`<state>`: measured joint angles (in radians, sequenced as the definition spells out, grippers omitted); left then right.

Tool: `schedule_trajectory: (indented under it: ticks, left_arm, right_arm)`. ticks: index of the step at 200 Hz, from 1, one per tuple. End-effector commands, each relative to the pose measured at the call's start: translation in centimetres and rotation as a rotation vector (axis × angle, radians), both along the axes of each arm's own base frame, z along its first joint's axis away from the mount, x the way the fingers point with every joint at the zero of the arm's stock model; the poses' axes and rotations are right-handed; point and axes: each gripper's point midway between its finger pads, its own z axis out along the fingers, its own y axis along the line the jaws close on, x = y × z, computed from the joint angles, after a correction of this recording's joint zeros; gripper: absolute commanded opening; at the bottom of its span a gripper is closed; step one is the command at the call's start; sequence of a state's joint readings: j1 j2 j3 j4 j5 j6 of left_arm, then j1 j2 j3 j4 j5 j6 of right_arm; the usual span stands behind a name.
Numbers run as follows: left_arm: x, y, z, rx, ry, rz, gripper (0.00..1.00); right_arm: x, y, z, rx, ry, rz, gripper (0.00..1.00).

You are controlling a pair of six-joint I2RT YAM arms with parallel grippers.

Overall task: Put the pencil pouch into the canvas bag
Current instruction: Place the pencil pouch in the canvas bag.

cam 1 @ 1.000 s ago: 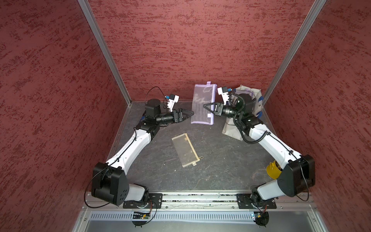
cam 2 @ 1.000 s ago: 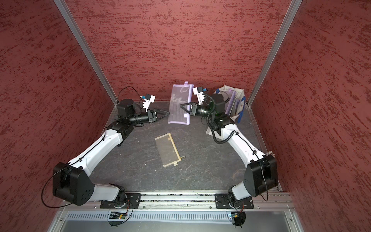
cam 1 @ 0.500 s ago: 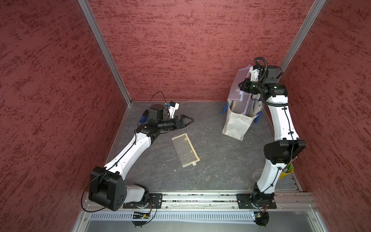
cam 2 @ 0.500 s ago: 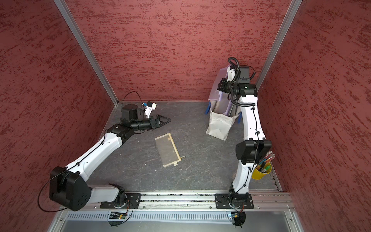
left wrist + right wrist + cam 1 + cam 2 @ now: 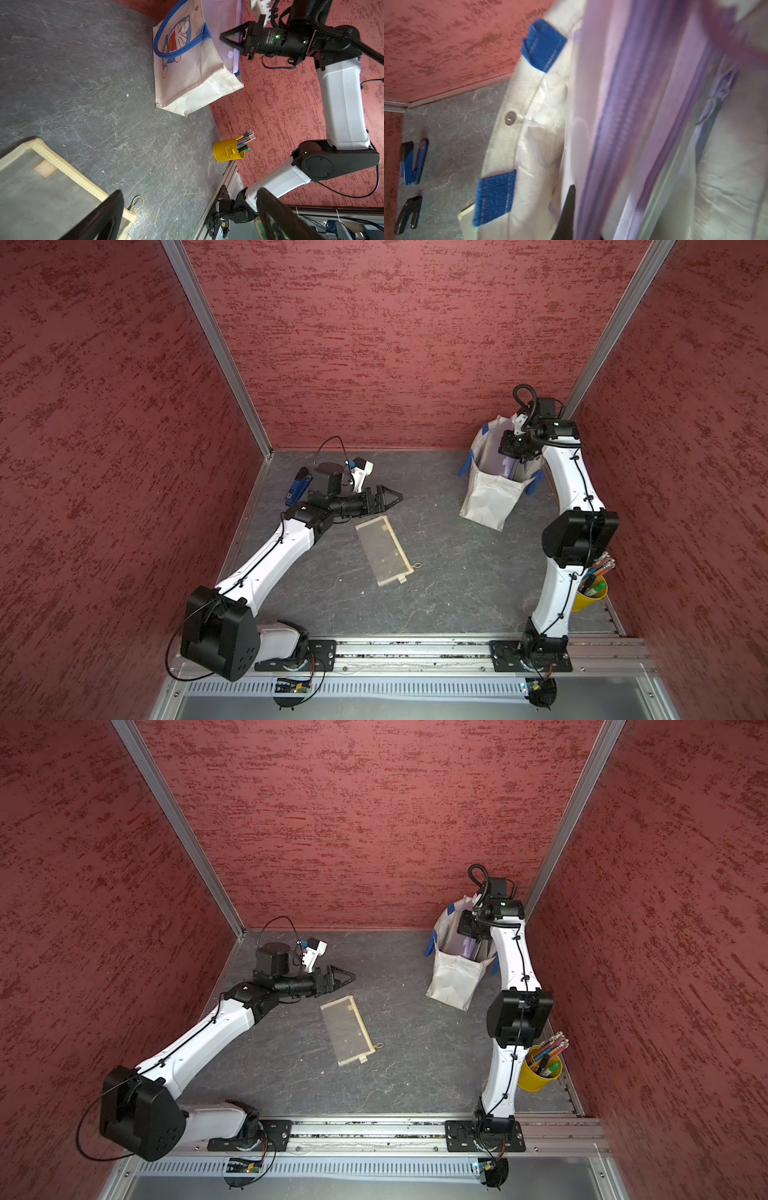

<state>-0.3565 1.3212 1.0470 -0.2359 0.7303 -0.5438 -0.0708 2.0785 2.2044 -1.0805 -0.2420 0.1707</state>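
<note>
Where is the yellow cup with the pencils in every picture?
In a top view: yellow cup, low on the right, half hidden behind the right arm.
In a top view: yellow cup again low right, beside that arm.
Left wrist view: yellow cup between the canvas bag and the arm's base.
Right wrist view: not in it.
Shared landmark: the canvas bag.

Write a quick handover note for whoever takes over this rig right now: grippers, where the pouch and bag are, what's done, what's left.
Left gripper: open, empty, hovering over the table beside the beige mesh pouch.
Right gripper: shut on the purple pencil pouch, at the mouth of the canvas bag.
Bag: upright, open, back right corner.
Done: purple pouch picked up, lower part already inside the bag.
Left: release it and pull the arm clear. The mesh pouch lies flat on the table, outside the bag.
</note>
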Motion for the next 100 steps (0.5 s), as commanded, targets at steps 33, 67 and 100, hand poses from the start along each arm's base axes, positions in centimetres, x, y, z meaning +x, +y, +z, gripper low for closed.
schedule_trajectory:
  ticks: [33,67,100]
  left_arm:
    - [0.1,-0.7,0.3,0.007,-0.021,-0.018,0.99]
    - [0.0,-0.8,0.0,0.009,-0.014,-0.021,1.0]
    - [0.0,-0.8,-0.1,0.01,-0.011,-0.017,1.0]
  right_arm:
    - [-0.1,-1.2,-0.6,-0.029,-0.029,-0.004,0.0]
    - [-0.2,-1.4,-0.1,-0.042,-0.042,-0.015,0.14]
    - [-0.8,-2.1,2.0,-0.083,-0.077,-0.042,0.37]
